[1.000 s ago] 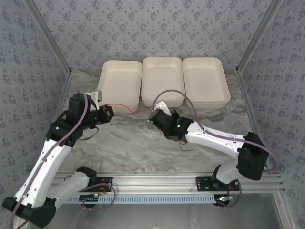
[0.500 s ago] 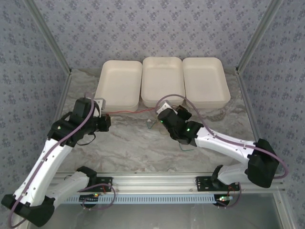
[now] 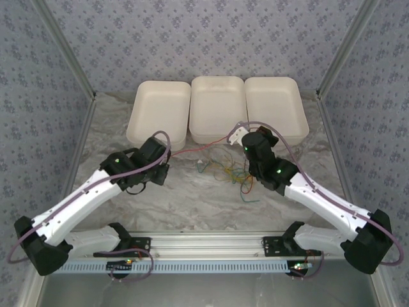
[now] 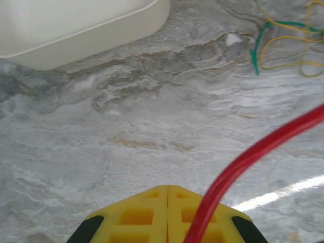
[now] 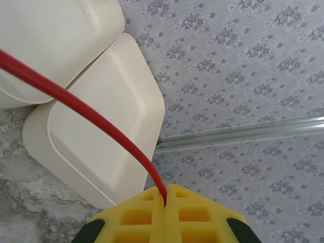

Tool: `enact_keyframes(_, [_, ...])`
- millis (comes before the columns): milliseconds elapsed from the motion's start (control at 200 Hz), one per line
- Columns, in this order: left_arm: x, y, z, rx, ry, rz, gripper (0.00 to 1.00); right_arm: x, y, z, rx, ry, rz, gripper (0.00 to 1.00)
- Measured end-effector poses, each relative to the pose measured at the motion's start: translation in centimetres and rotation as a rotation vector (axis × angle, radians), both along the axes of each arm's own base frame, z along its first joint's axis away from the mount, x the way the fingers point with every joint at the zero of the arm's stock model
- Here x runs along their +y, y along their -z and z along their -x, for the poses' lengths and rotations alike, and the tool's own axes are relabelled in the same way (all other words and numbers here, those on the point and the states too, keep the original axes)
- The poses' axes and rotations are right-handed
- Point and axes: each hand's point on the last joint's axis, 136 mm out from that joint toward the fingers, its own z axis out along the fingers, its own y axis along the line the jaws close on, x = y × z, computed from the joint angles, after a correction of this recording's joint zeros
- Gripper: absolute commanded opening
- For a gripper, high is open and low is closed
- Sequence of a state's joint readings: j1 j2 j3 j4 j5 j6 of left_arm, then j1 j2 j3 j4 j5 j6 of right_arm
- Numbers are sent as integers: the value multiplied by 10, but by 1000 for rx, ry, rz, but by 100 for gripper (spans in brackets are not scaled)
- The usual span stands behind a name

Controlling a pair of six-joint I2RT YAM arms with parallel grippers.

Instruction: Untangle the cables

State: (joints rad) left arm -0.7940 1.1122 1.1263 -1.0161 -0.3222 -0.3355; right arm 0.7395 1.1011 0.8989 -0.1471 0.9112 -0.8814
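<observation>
From above, the left gripper (image 3: 167, 157) sits left of centre and the right gripper (image 3: 237, 135) right of centre. A red cable (image 3: 199, 146) is stretched between them, just clear of the front edge of the left tray (image 3: 160, 102) and crossing over that of the middle tray (image 3: 218, 96). The rest of the cables (image 3: 230, 171), yellow-orange and green, lie in a loose tangle on the table (image 3: 192, 204) below the right gripper. The right tray (image 3: 273, 96) stands close behind that gripper. Bare marble lies open between the tangle and the base rail (image 3: 204, 242) at the bottom.

In the left wrist view, the yellow pads (image 4: 142, 215) meet with no gap at the bottom edge. The gripper is closed on the red cable, which crosses the right pad and leaves at the right edge. Green and yellow wires sit at upper right, a tray wall at upper left, and open marble fills the space between.

In the right wrist view, the pads are clamped on the red cable end. The cable arcs to the upper left across two trays. The patterned wall (image 5: 243, 61) and a frame bar (image 5: 243, 133) fill the right.
</observation>
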Motion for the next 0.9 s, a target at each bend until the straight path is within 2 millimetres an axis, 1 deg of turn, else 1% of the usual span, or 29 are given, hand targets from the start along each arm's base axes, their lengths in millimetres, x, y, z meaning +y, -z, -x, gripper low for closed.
enact_keyframes(220, [6,-19,-14,-76,15,-131,0,-6,-5,8,9,-83,47,0])
enact_keyframes(325, [10,-15,-15,-85,43,-240,0,-6,-9,13,6,-133,69,0])
enact_keyframes(450, [16,-10,-18,-93,61,-367,0,-6,-6,23,13,-201,116,0])
enact_keyframes(585, [18,-11,-19,-103,65,-392,0,-5,-2,30,46,-262,113,0])
enact_keyframes(650, [12,-11,-17,-87,75,-353,0,-2,5,33,100,-295,64,24])
enact_keyframes(680, [7,-11,-16,-78,76,-317,0,1,8,35,125,-309,30,37])
enact_keyframes(705, [3,-12,-15,-73,76,-286,0,4,9,36,145,-313,-13,44])
enact_keyframes(759, [-8,-15,-12,-60,73,-206,0,12,10,40,175,-338,-93,50])
enact_keyframes(839, [-26,-22,-12,-52,57,-69,0,27,9,51,205,-377,-248,55])
enact_keyframes(899, [-39,-27,-12,-49,47,23,0,34,6,59,215,-393,-367,57])
